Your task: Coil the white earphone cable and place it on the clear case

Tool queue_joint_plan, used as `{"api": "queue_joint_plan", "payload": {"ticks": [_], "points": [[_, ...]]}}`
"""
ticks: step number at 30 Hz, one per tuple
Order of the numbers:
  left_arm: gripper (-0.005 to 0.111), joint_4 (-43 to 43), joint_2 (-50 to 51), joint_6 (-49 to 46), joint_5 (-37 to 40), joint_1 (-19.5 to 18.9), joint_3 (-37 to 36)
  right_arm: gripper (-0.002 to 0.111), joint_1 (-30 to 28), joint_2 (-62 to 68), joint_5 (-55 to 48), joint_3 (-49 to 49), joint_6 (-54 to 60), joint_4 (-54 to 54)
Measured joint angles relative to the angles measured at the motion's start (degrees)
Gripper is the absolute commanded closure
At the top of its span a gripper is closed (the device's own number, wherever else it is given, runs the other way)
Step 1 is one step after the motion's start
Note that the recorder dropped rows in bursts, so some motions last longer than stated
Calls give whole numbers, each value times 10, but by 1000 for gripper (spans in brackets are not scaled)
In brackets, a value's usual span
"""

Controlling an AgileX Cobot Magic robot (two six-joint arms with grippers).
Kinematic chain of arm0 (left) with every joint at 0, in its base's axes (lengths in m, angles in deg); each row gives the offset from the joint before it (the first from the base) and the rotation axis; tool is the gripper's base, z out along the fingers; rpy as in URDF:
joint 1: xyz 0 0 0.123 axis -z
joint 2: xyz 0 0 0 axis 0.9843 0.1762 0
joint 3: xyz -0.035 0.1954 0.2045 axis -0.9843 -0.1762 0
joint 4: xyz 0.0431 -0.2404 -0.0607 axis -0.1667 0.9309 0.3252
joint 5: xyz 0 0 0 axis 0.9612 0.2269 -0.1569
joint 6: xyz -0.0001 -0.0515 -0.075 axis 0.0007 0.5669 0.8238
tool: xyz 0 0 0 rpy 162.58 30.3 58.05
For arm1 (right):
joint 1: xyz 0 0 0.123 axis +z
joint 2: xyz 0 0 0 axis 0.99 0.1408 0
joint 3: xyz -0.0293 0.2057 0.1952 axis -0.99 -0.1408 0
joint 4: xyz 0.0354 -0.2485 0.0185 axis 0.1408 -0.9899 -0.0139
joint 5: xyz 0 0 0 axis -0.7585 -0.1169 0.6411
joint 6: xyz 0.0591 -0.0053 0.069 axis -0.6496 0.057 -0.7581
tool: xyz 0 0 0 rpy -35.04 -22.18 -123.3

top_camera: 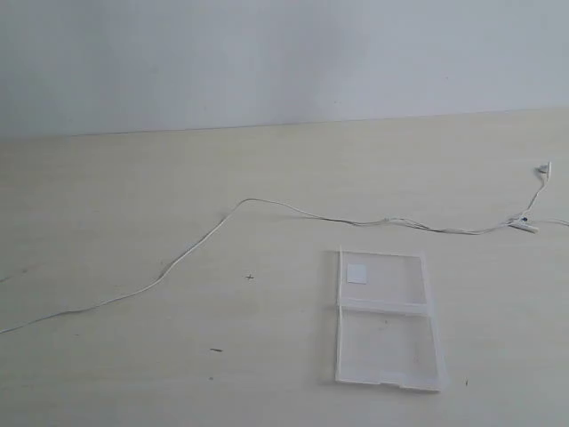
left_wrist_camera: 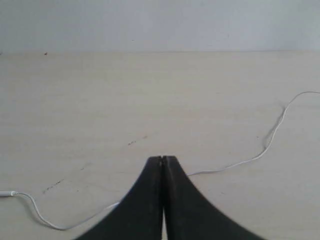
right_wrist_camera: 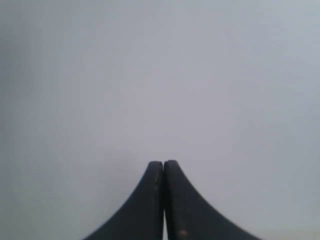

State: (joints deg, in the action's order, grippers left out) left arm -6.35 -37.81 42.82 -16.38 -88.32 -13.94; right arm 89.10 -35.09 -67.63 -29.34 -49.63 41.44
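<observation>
1. A pale wooden table [top_camera: 107,178] fills most of the scene, with a plain white wall [top_camera: 267,53] along its far edge.
2. The white earphone cable [top_camera: 258,200] lies loose and uncoiled on the table. It runs from the near left edge, rises to a bend near the middle, then trails off to the far right.
3. The clear case [top_camera: 387,320] lies open and flat on the near right part of the table, one panel beyond the other. The cable passes on its far side without touching it.
4. The left gripper [left_wrist_camera: 163,159] hangs above the table, its dark fingers pressed together and holding nothing. The cable runs across the table below it.
5. The right gripper [right_wrist_camera: 163,162] also has its fingers pressed together and empty, against a plain pale background.
6. A small white sticker [top_camera: 356,273] sits on the case's far panel, near its left corner.
7. A tiny earbud [top_camera: 542,169] ends the cable at the far right.
</observation>
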Motion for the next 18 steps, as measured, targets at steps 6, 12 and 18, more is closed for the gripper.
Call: {"api": "queue_joint_plan", "payload": {"ticks": [6, 12, 18], "points": [[107, 0, 0, 0, 0, 0, 0, 108, 0, -1, 195, 0, 1, -1], [107, 0, 0, 0, 0, 0, 0, 108, 0, -1, 241, 14, 2, 53], [107, 0, 0, 0, 0, 0, 0, 108, 0, 56, 10, 224, 113, 61]]}}
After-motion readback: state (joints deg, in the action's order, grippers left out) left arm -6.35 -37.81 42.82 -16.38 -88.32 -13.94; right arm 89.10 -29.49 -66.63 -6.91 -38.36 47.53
